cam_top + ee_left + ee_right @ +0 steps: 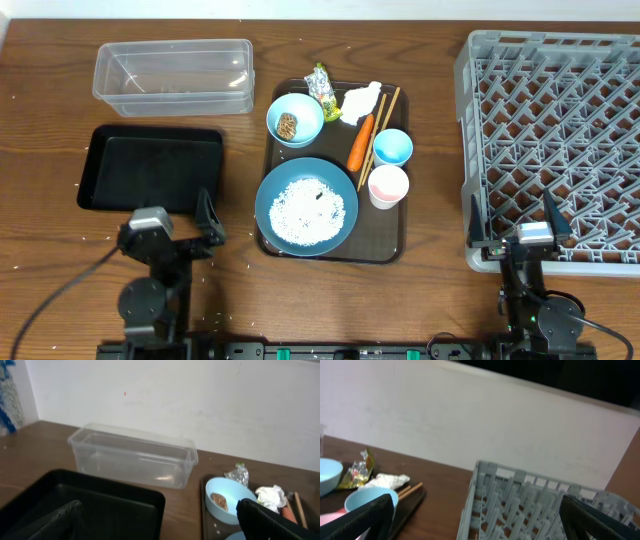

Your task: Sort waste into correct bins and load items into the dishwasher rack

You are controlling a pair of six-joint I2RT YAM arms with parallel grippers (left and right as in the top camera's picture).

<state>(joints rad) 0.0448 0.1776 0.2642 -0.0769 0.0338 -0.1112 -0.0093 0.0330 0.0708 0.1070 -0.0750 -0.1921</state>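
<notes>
On the brown serving tray (390, 245) lie a rice-covered blue plate (306, 207), a blue bowl (297, 110) holding a brown lump (287, 125), a foil wrapper (322, 90), a tissue (362, 102), a carrot (361, 142), chopsticks (381, 122), a blue cup (392, 147) and a pink cup (388, 185). The clear tub (170, 75) and black tray (150, 165) sit at the left. At the right stands the grey rack (555, 140). My left gripper (168, 218) hangs open over the black tray's near edge. My right gripper (512, 222) is open at the rack's near left corner. Neither holds anything.
The left wrist view shows the clear tub (132, 457), the black tray (100, 502) and the bowl (227, 500) ahead. The right wrist view shows the rack (530, 505) ahead, with the blue cup (370, 497) and chopsticks (410, 490) at its left. A white wall stands behind the table.
</notes>
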